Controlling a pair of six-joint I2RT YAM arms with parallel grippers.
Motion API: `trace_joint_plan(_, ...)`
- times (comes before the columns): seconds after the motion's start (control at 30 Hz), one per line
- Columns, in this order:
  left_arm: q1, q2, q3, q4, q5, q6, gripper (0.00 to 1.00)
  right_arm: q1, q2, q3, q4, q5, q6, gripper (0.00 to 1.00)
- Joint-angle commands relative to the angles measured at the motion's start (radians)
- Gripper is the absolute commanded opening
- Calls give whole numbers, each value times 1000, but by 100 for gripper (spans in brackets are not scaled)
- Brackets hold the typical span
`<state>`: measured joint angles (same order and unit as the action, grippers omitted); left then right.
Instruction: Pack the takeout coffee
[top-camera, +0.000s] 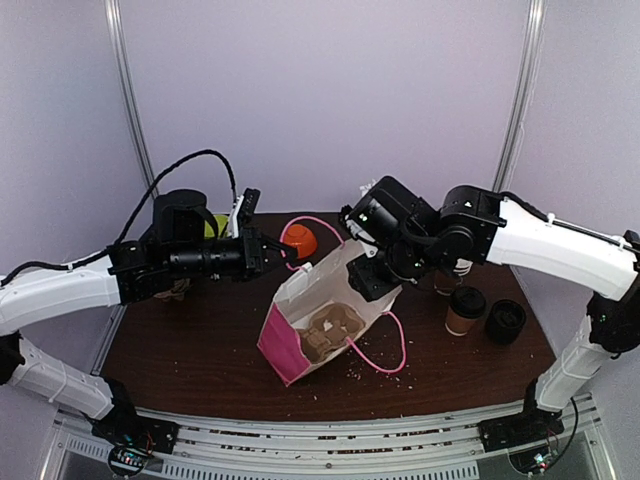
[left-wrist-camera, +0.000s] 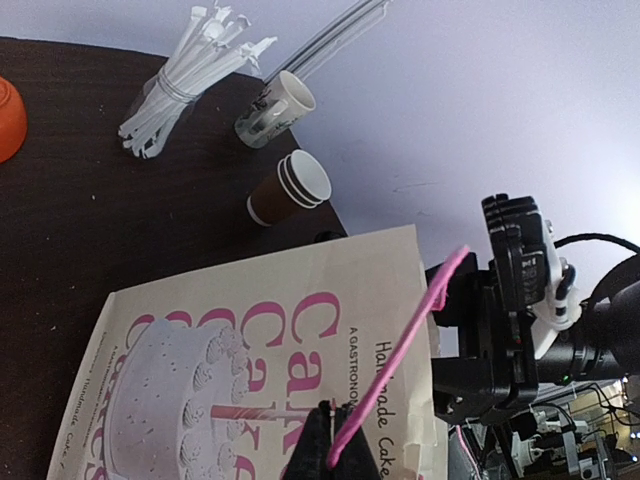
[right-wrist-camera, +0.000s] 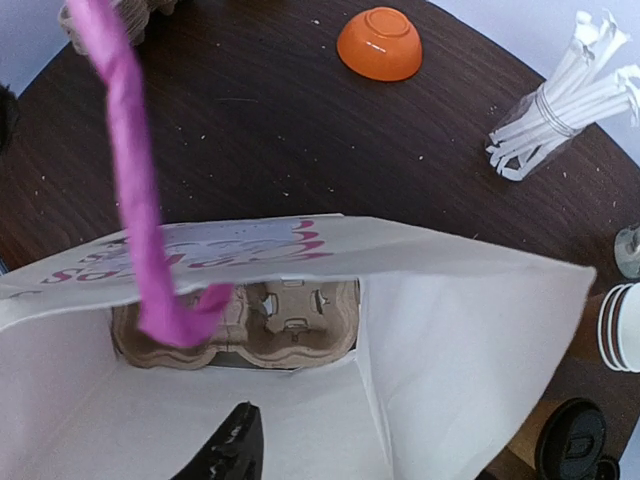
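Your left gripper is clamped on the pink handle of the paper bag, and the handle arcs up slack from its fingers. The bag stands tilted at the middle of the table, mouth open toward the right arm. Its side reads "Cake" in big pink letters, with "Handmade Cake" in small dark script and a line starting "A GASTRONO" that runs out of sight; a drawn cake sits beside the words. A cardboard cup carrier lies in the bottom of the bag.

Your right gripper is at the bag's right rim. One dark finger shows inside the bag, but the pincer is not closed on the paper.

The coffee, lid on, stands upright on the table right of the bag. A black lid stack sits just right of it. Farther back are open brown cups and a mug, whose print is too small to read.
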<state>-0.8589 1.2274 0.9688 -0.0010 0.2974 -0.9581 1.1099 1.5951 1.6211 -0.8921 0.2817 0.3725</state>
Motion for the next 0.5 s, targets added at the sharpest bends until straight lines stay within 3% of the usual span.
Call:
trace_joint_plan(0.0, 20, 5, 25, -10, 25, -17, 0, -18, -23, 21, -15, -50, 13, 64)
trace_joint_plan(0.2, 65, 37, 103, -109, 21, 32, 0, -37, -51, 90, -36, -51, 27, 84)
trace_joint_plan(0.47, 154, 86, 126, -171, 38, 11, 0, -87, -111, 146, -4, 68, 50, 89)
